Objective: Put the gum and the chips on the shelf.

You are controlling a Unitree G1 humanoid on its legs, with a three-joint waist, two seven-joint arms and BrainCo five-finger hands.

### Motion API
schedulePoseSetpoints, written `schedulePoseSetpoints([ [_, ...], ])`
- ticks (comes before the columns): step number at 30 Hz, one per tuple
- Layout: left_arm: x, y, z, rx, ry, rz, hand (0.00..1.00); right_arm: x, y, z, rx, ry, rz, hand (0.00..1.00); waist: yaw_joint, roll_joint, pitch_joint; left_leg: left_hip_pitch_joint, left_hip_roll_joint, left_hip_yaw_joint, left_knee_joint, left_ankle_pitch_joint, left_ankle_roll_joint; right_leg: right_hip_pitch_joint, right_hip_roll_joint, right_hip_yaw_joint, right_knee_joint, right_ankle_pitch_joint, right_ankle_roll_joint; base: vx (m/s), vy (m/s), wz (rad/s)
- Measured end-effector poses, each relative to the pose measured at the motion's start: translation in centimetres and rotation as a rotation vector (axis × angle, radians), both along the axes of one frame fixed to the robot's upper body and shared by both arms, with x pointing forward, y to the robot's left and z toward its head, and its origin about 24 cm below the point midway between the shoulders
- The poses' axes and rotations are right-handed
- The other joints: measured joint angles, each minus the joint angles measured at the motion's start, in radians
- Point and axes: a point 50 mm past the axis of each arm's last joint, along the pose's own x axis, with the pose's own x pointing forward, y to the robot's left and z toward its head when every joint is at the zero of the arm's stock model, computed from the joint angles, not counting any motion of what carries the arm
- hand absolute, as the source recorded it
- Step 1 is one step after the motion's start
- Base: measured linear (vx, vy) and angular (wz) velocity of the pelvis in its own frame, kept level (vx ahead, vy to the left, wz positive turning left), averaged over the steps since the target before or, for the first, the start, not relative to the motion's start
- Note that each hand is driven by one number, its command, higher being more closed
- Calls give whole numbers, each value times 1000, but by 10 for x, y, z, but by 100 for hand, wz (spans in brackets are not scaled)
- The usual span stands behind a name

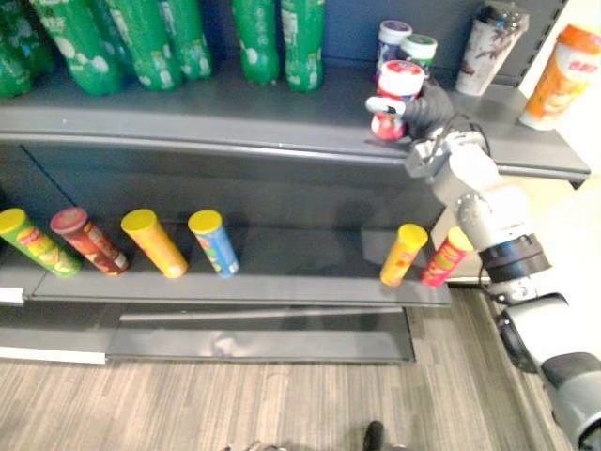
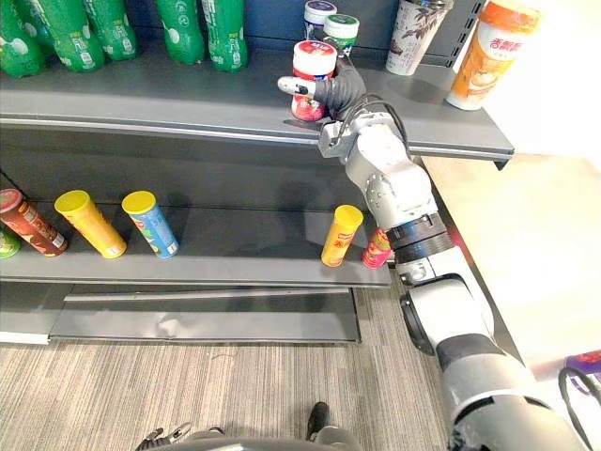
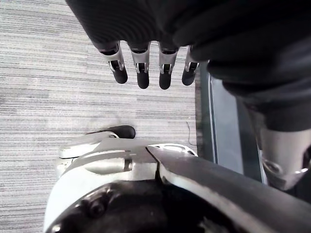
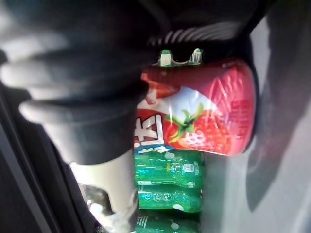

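Observation:
A red and white gum jar [image 1: 398, 89] with a strawberry picture stands upright near the front edge of the upper shelf [image 1: 235, 117]. My right hand [image 1: 427, 108] is open round it, fingers at its side. In the right wrist view the jar [image 4: 204, 116] lies right against the hand [image 4: 87, 97]. Its base rests on the board. Two chip cans, one yellow [image 1: 402, 254] and one red [image 1: 446, 256], stand on the lower shelf [image 1: 300, 282] below the hand. My left hand [image 3: 141, 68] hangs over the floor, fingers straight and holding nothing.
Green bottles [image 1: 282, 42] line the back of the upper shelf. Two more jars [image 1: 406, 42] stand just behind the strawberry one, with a patterned cup [image 1: 490, 42] and an orange cup [image 1: 562, 75] to the right. Several chip cans [image 1: 155, 242] stand at the lower shelf's left.

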Motion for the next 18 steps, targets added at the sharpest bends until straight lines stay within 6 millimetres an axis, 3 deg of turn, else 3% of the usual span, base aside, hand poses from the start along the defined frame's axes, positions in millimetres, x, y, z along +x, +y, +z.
schedulePoseSetpoints([
  [10,1,0,0,1,-2,-1,0,-3,4,4,-13,-22,32,0,0,0,0,1,-1,8,0,0,0,-5,6,7,0,0,0,0,0,-1],
  [18,1,0,0,1,-2,-1,0,-11,11,24,-3,-112,61,0,-1,0,0,3,0,12,1,0,-1,-5,8,11,0,0,0,0,0,0],
])
